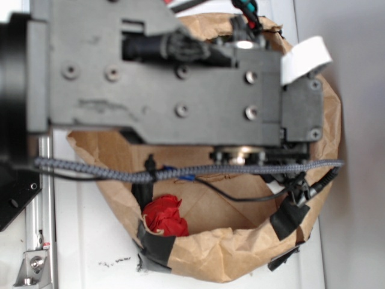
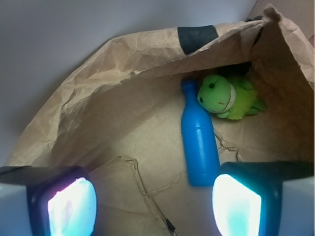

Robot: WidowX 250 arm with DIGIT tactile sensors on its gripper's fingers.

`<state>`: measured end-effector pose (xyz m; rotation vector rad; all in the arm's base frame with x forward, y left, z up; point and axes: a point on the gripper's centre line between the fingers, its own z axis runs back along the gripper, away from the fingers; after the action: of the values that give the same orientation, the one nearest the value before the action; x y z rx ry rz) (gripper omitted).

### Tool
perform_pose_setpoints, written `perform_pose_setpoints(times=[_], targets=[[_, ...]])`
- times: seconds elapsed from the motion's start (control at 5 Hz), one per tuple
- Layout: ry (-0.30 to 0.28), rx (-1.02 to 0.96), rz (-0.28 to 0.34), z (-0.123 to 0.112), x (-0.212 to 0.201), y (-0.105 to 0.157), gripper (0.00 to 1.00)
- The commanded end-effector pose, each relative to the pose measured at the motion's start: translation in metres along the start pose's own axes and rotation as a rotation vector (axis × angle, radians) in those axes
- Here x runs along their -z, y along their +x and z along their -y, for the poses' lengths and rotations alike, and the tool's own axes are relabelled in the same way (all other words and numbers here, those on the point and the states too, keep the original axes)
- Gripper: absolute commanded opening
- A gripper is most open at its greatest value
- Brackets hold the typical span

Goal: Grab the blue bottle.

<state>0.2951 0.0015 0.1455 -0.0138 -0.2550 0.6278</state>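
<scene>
The blue bottle lies on its side on the floor of a crumpled brown paper bag. In the wrist view its narrow neck points toward the far wall of the bag and its flat base points back toward the camera. A green plush toy sits in the far right corner of the bag, its head touching or all but touching the bottle's neck and shoulder. The bag's right wall folds over above the toy, and a strip of black tape marks the far rim.

The gripper is spread wide, holding nothing. Its two fingers show at the bottom of the wrist view, the left pad well clear of the bottle and the right pad just beside the bottle's base. Between the fingers lie the bottle's base, creased paper and a loose curl of torn paper or string.

In the exterior view the grey arm covers most of the bag's opening, so only a bit of the bottle and none of the toy can be seen there. A red wad of cloth lies inside the bag against its near rim, next to a patch of black tape. A braided cable runs across the opening, and a white tag sticks out at the arm's upper right.
</scene>
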Motion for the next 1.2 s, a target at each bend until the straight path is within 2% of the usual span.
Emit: perform_pose_setpoints(times=[0.0, 0.2, 0.4, 0.8, 1.0], targets=[[-0.024, 0.027, 0.068, -0.018, 0.021, 0.005, 1.00], [-0.014, 0.114, 0.045, -0.026, 0.051, -0.001, 1.00], [-0.088, 0.152, -0.033, -0.023, 0.053, -0.001, 1.00], [-0.031, 0.145, -0.140, -0.021, 0.062, 0.004, 1.00], [-0.007, 0.130, -0.130, -0.025, 0.072, 0.010, 1.00]])
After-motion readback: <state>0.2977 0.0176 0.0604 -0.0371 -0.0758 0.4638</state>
